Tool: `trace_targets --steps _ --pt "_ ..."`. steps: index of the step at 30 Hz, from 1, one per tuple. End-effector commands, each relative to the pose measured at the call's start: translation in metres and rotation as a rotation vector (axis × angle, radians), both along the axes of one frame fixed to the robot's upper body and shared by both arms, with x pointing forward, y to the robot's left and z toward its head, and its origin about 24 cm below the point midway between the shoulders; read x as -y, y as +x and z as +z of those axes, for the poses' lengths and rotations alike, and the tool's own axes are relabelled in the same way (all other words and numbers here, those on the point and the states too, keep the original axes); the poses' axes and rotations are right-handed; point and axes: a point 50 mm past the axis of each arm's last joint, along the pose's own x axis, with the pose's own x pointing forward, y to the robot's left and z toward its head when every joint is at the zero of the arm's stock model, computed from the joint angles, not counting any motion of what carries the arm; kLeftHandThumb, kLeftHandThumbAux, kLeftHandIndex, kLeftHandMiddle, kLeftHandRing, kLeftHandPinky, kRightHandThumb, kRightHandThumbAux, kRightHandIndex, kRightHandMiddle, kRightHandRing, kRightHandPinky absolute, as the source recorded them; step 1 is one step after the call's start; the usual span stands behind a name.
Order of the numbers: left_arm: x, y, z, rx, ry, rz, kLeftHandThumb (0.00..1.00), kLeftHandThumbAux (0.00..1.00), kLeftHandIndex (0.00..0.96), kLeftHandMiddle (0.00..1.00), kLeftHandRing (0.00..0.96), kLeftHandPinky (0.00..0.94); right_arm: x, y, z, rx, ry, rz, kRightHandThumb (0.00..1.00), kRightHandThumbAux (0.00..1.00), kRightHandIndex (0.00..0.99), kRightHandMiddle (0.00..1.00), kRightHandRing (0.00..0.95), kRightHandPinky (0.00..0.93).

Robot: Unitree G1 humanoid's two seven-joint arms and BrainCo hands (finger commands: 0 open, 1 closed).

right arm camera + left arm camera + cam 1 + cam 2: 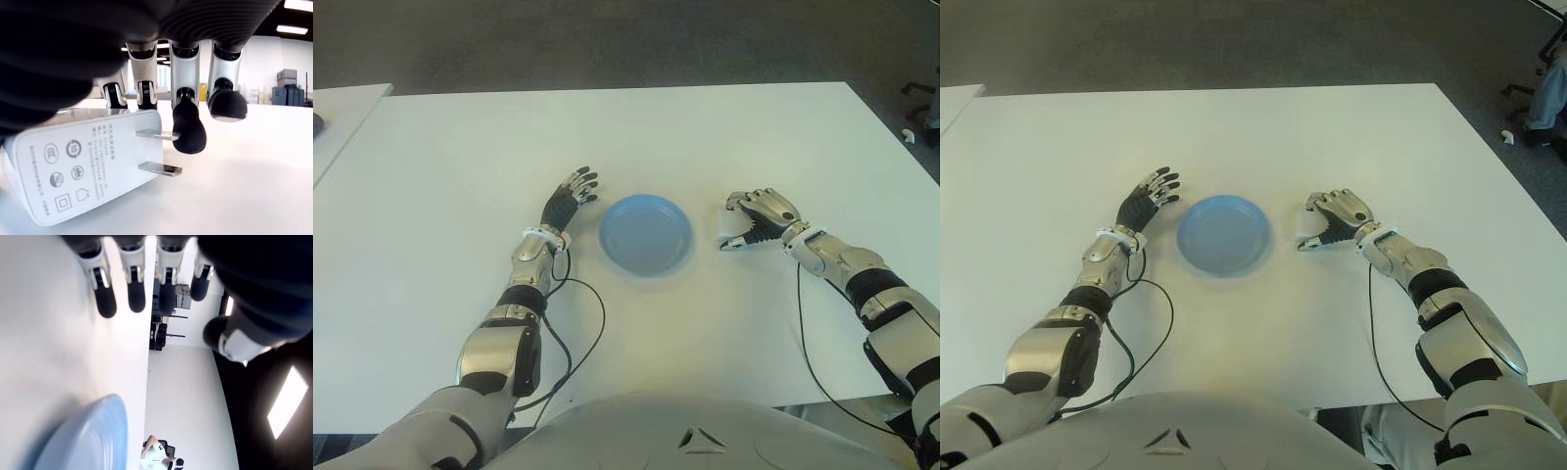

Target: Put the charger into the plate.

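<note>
The right hand (1330, 217) is curled over the white charger (83, 164), fingers bent around it on the table (734, 137). The blue plate (645, 234) is near, between both hands. The left hand (570, 197) is open beside it.

Left hand (161, 289) fingers spread above white table (49, 357); blue plate (88, 440) nearby.

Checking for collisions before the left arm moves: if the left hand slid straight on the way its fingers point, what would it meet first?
Probably nothing: the left hand, open, points up the bare table, passing left of the plate.
</note>
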Motion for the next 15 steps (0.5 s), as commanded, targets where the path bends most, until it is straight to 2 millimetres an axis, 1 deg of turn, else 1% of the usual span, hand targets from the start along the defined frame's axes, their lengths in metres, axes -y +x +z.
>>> trace_targets --steps 1,6,9,10,14,15 --pt "0.002 -0.007 -0.011 -0.061 -0.012 0.008 0.0 0.591 0.121 0.148 0.121 0.085 0.01 -0.012 -0.016 -0.098 -0.05 -0.045 0.74 0.709 0.439 0.85 0.849 0.852" --pt "0.002 -0.007 -0.011 -0.06 -0.012 0.012 0.0 0.59 0.121 0.144 0.113 0.083 0.007 -0.008 -0.01 -0.088 -0.014 -0.052 0.739 0.71 0.439 0.854 0.854 0.853" --pt "0.002 -0.007 -0.011 -0.061 -0.012 0.016 0.0 0.587 0.122 0.144 0.111 0.087 0.0 0.003 0.004 -0.064 0.023 -0.048 0.739 0.71 0.439 0.859 0.858 0.856" --pt "0.002 -0.007 -0.011 -0.062 -0.012 0.017 0.0 0.586 0.121 0.144 0.111 0.089 -0.004 0.008 0.012 -0.05 0.042 -0.044 0.737 0.711 0.439 0.867 0.862 0.864" --pt "0.002 -0.006 -0.011 -0.065 -0.013 0.02 0.0 0.585 0.122 0.144 0.112 0.095 -0.013 0.018 0.03 -0.017 0.097 -0.032 0.739 0.71 0.439 0.867 0.861 0.868" --pt "0.002 -0.006 -0.011 -0.067 -0.013 0.022 0.0 0.584 0.123 0.145 0.113 0.098 -0.018 0.021 0.037 0.002 0.134 -0.027 0.739 0.71 0.439 0.868 0.862 0.867"
